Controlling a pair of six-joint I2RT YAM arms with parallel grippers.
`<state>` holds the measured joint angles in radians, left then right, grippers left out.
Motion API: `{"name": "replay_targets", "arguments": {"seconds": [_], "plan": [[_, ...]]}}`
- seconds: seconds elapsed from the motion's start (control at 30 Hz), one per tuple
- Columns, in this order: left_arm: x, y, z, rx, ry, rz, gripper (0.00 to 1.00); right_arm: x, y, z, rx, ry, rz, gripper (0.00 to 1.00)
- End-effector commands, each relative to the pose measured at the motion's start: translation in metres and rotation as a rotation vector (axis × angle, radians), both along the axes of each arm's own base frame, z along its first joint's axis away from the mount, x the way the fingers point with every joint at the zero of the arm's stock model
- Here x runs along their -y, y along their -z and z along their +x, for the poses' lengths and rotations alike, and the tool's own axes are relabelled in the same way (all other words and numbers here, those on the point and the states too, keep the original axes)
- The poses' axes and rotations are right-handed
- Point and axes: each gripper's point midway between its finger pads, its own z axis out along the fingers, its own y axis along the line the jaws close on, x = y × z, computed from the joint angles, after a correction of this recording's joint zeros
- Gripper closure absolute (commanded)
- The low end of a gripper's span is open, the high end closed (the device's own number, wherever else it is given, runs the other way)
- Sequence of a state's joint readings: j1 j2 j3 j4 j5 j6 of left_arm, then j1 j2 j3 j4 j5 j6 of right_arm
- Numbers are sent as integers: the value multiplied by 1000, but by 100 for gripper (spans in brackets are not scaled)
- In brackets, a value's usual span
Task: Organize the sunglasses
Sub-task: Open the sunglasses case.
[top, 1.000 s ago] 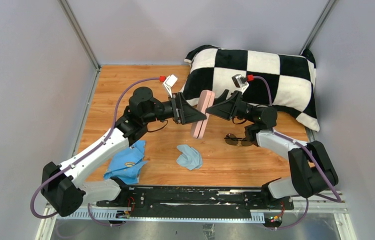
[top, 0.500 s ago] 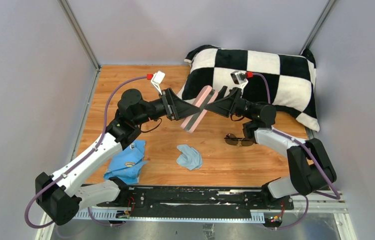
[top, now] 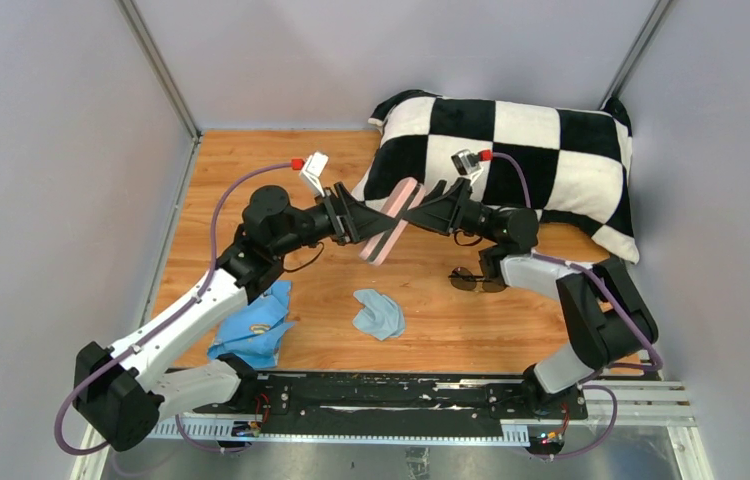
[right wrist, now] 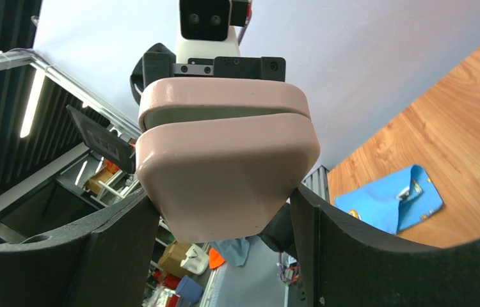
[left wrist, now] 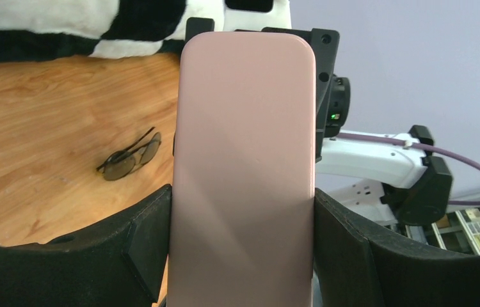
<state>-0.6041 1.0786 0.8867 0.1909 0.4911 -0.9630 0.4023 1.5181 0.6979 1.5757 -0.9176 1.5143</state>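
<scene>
A pink case (top: pixel 391 222) is held tilted above the table (top: pixel 251 170) between both arms; the left gripper (top: pixel 371 228) is clamped across its long edges; the right gripper (top: pixel 419 212) is clamped across its other end; a seam between its two halves is seen from the right wrist. The sunglasses (top: pixel 478 281) are lying on the wood at 4 o'clock from the case, under the right arm, touched by neither gripper. A pale cloth (top: pixel 379 313) is seen at 6 o'clock, a blue cloth (top: pixel 251 325) at 8 o'clock, a chequered pillow (top: pixel 551 140) at 2 o'clock.
</scene>
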Motion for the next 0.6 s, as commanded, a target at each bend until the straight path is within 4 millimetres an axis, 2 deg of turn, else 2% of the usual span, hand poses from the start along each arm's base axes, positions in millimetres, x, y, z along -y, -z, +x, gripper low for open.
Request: {"name": "replay_targets", "arguments": {"seconds": [0.0,0.13,0.3,0.37,0.57], "plan": [[-2,8,-4,60,9,1,100,1,38,20,-31,65,-42,30],[-2,48,1,22,-6,71,100,0,84,26,-119,88,-106,26],[-4,108,7,-52,-24,172,100,2,150,35,-275,166,-209,21],[-4,120,7,-59,-19,188,100,3,172,36,-331,177,-243,21],[-2,133,15,-65,-37,209,100,-5,201,39,-411,168,-298,21]]}}
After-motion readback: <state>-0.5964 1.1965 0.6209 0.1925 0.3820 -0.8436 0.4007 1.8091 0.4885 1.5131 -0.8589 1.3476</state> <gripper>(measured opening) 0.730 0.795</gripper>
